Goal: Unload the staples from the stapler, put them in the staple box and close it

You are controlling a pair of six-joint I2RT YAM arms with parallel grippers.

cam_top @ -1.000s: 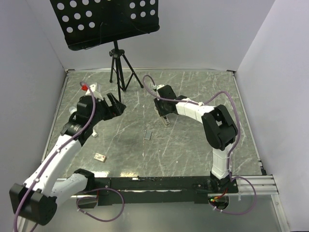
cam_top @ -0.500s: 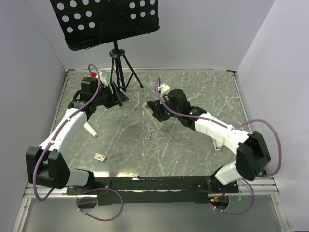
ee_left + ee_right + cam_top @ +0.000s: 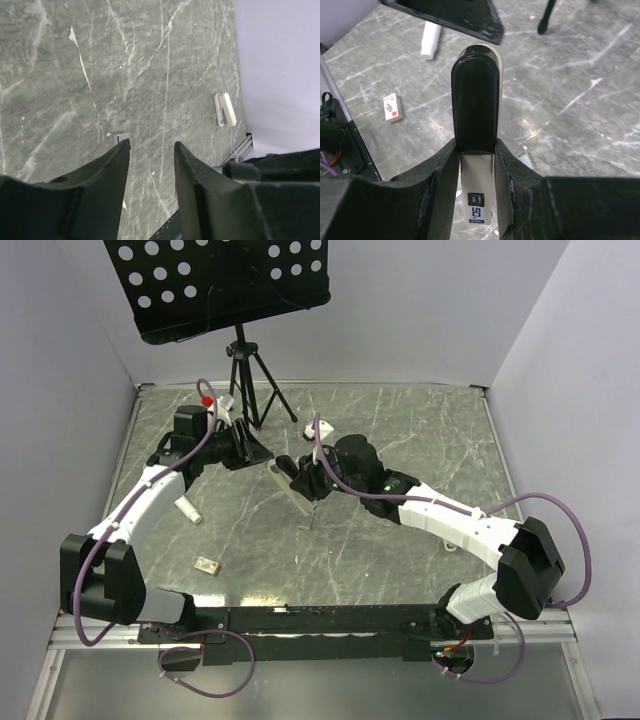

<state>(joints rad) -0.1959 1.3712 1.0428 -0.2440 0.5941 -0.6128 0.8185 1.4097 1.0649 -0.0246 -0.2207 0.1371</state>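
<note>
Right gripper [image 3: 475, 148] clamped on stapler [image 3: 475, 95]: rear pinched between jaws, nose projecting ahead, clear of table. Left gripper [image 3: 151, 145] empty, jaws partly spread, near nose. Staples [image 3: 525, 159] probably small grey strip on table below right jaws; too small to confirm. Step: presenting stapler. Next: left jaws must align on nose.

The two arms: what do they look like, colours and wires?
The left arm and right arm have white links between chunky black joints, with a purple cable looping along each. The left gripper and right gripper are black, each with two wedge-shaped fingers. A red tab marks the left wrist.
</note>
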